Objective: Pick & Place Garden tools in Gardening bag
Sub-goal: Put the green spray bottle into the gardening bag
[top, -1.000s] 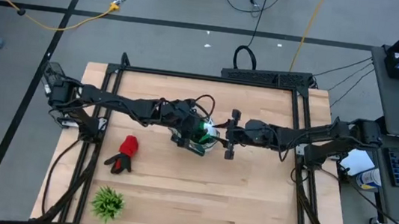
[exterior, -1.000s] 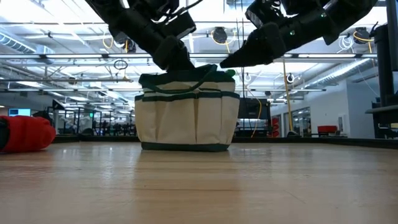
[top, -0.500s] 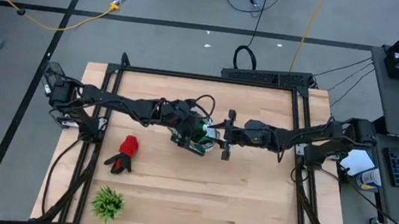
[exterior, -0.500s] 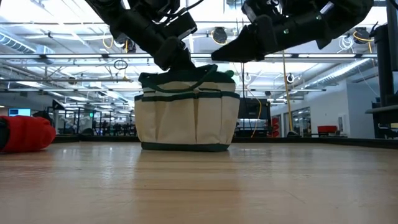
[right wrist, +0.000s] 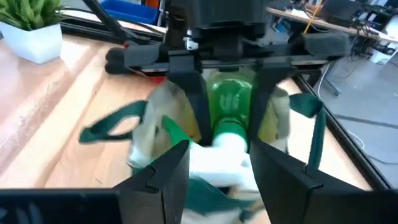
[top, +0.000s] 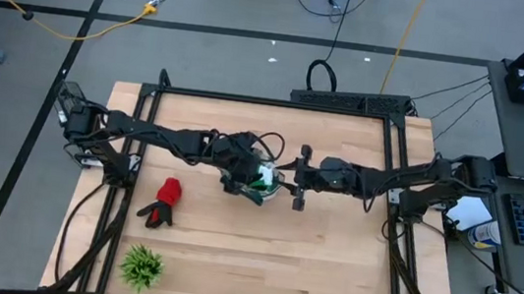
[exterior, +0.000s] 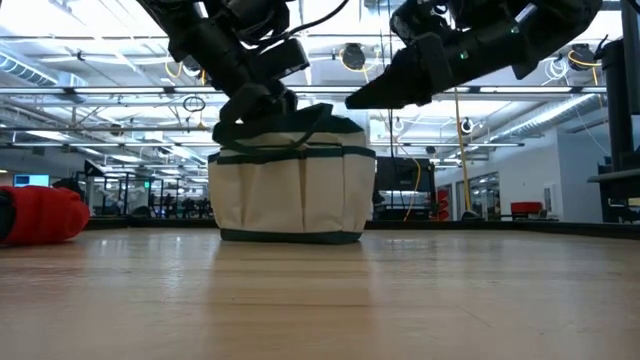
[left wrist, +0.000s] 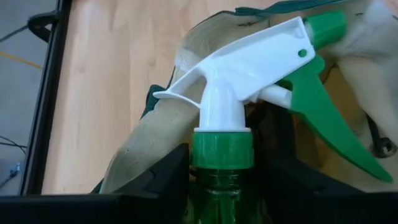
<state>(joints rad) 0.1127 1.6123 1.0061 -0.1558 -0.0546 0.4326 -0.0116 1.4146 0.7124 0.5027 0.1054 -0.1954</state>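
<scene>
The bottle (left wrist: 224,162) is gripped by the left gripper (left wrist: 221,171), seemingly nozzle-first over the bag (exterior: 290,185); the right gripper (right wrist: 221,165) is held open beside it

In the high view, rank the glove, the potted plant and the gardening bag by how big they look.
Largest to smallest, high view:
1. Gardening bag, probably; the left gripper and spray bottle hide most of it, so this is unsure.
2. Glove and potted plant look about alike; I won't rank them.

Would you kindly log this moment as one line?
left claw: holds spray bottle over gardening bag | right claw: open beside | glove: on table
</scene>
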